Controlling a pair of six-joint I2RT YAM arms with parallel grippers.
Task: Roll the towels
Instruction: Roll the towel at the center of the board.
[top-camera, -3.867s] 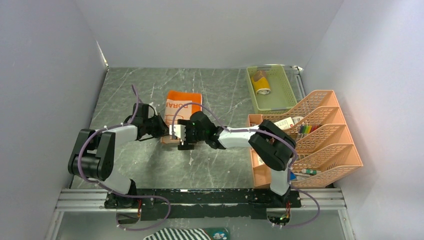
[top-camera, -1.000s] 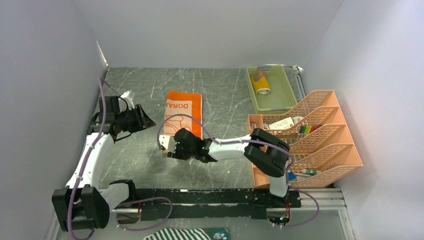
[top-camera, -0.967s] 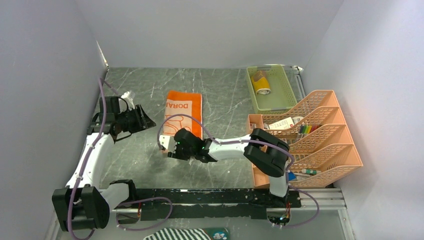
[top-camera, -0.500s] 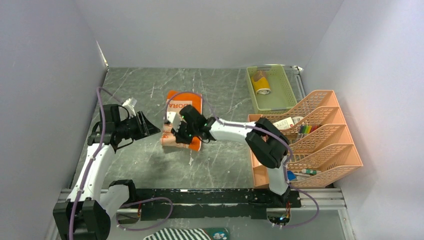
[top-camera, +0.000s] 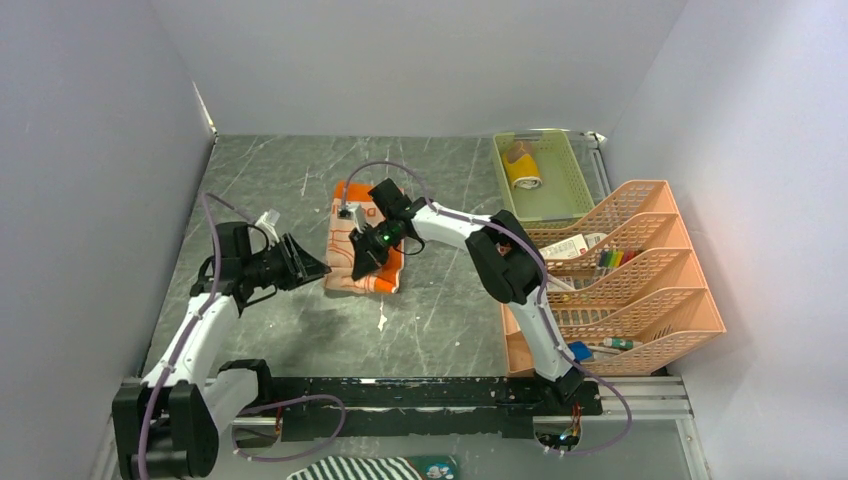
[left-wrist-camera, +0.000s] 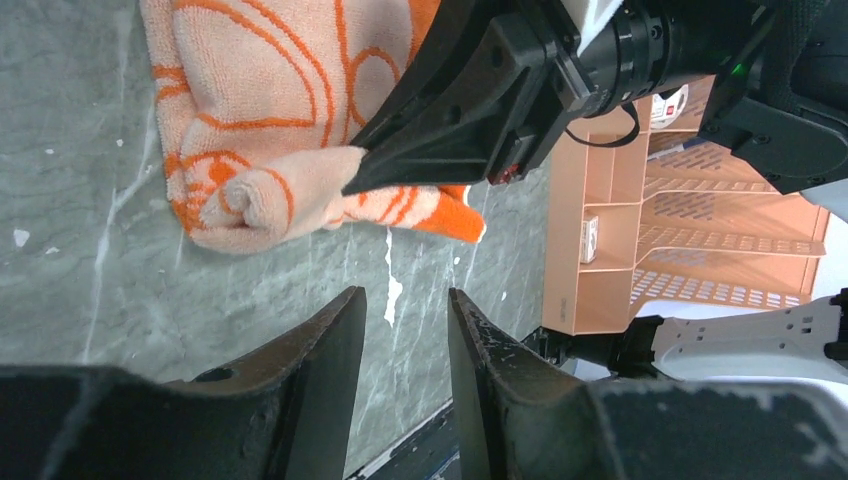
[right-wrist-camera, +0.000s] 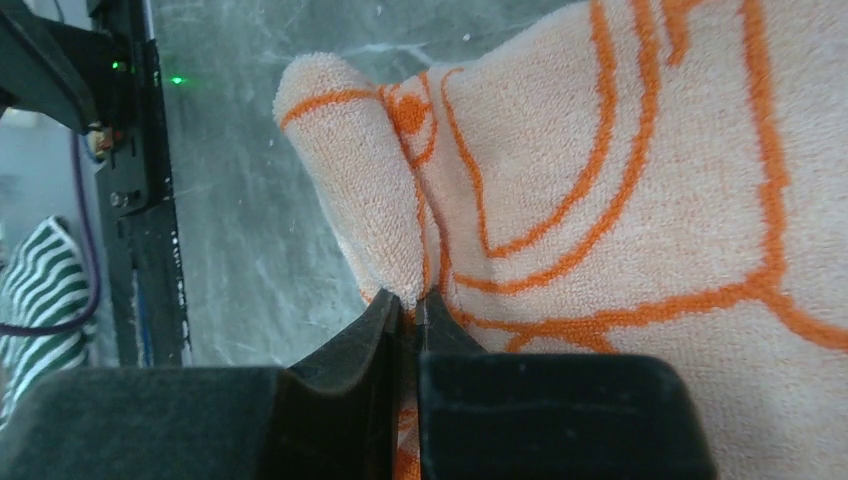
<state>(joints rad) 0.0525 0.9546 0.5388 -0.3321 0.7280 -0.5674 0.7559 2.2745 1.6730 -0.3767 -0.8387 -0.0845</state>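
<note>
Lying flat near the middle of the grey marbled table (top-camera: 450, 310), the orange towel (top-camera: 345, 268) stretches from far to near, its pale side with orange lines facing up. The near edge is curled into a short, loose roll (left-wrist-camera: 250, 205) that runs left to right, thicker at the left end, with one bright orange corner poking out from under it on the right.

The right gripper (right-wrist-camera: 408, 308) reaches in from the far right and points down at the seam where the roll meets the flat cloth. Its jaws are closed tight, a thin fold of the towel nipped between the tips.

The left gripper (left-wrist-camera: 405, 295) hovers just left of the roll, aimed toward it but clear of it. Its jaws stand partly apart with nothing between them.

At the far right a green basket (top-camera: 575, 180) holds the yellow towel (top-camera: 523, 170), lying there as a short roll. Nearer on the right stands an orange file rack (top-camera: 640, 290). A striped cloth (top-camera: 365, 468) lies at the near edge, in front of the arm bases
</note>
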